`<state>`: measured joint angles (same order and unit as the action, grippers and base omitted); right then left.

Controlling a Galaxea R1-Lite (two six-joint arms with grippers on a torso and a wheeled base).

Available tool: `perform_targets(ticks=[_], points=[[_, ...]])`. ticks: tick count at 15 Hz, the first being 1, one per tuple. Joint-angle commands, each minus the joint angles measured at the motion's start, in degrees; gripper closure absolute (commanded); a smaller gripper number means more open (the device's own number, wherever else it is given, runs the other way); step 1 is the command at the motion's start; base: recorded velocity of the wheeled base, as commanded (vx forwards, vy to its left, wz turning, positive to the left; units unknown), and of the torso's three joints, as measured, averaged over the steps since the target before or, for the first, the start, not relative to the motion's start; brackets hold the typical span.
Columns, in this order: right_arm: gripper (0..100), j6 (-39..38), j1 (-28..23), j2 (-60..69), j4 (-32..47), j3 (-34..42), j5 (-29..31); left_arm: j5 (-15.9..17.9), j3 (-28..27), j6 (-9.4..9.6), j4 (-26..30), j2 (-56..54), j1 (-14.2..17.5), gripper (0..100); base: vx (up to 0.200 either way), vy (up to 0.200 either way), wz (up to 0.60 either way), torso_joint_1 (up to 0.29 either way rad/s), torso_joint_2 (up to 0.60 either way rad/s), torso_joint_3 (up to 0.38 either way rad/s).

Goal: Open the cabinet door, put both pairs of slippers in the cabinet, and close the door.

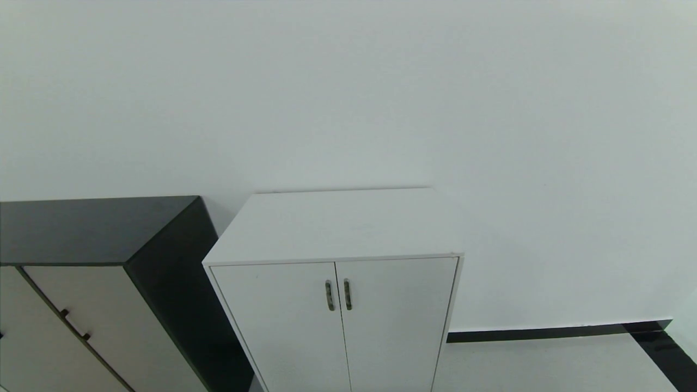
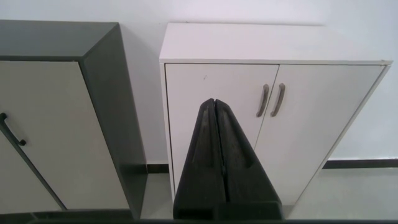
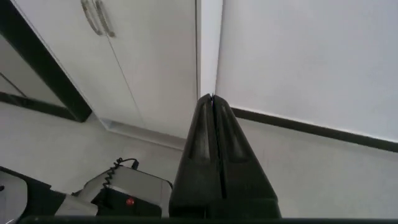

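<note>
A white cabinet point(image 1: 335, 228) stands against the wall with both doors closed. Two metal handles point(image 1: 337, 294) sit side by side where the doors meet. In the left wrist view the cabinet point(image 2: 249, 112) faces me, its handles point(image 2: 271, 100) off to one side of my left gripper point(image 2: 216, 101), which is shut with nothing in it and held some way short of the doors. My right gripper point(image 3: 212, 97) is shut and empty too, hanging above the floor near the cabinet's right front corner point(image 3: 208, 50).
A black-framed cabinet point(image 1: 98, 228) with pale doors stands close to the left of the white one. A black skirting strip point(image 1: 544, 331) runs along the wall on the right, with bare floor point(image 1: 544, 365) in front of it.
</note>
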<state>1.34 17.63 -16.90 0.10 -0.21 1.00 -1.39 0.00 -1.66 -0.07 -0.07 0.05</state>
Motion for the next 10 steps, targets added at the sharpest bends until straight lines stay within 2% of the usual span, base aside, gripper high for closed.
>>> perform_targets(ticks=[1, 2, 3, 7, 10], points=[[100, -0.73, -7.08, -2.97, -0.01, 0.12, -0.03, -0.02, 0.0, -0.01, -0.01, 0.07, 0.04, 100, 0.0, 0.0, 0.0, 0.0, 0.0, 0.0], [100, -0.73, -13.5, -2.97, -0.01, 0.12, -0.03, -0.02, 0.0, -0.01, -0.01, 0.07, 0.04, 100, 0.0, 0.0, 0.0, 0.0, 0.0, 0.0], [100, -0.81, -15.69, -0.59, -0.01, 0.12, -0.03, -0.02, 0.0, -0.01, -0.01, 0.07, 0.04, 100, 0.0, 0.0, 0.0, 0.0, 0.0, 0.0], [100, -1.87, -21.23, 8.02, -0.01, 0.21, -0.03, -0.02, 0.0, -0.01, -0.01, 0.07, 0.04, 100, 0.0, 0.0, 0.0, 0.0, 0.0, 0.0], [100, -2.48, -21.14, 11.8, -0.01, 0.12, -0.12, -0.02, 0.0, -0.01, -0.01, 0.07, 0.04, 100, 0.0, 0.0, 0.0, 0.0, 0.0, 0.0]])
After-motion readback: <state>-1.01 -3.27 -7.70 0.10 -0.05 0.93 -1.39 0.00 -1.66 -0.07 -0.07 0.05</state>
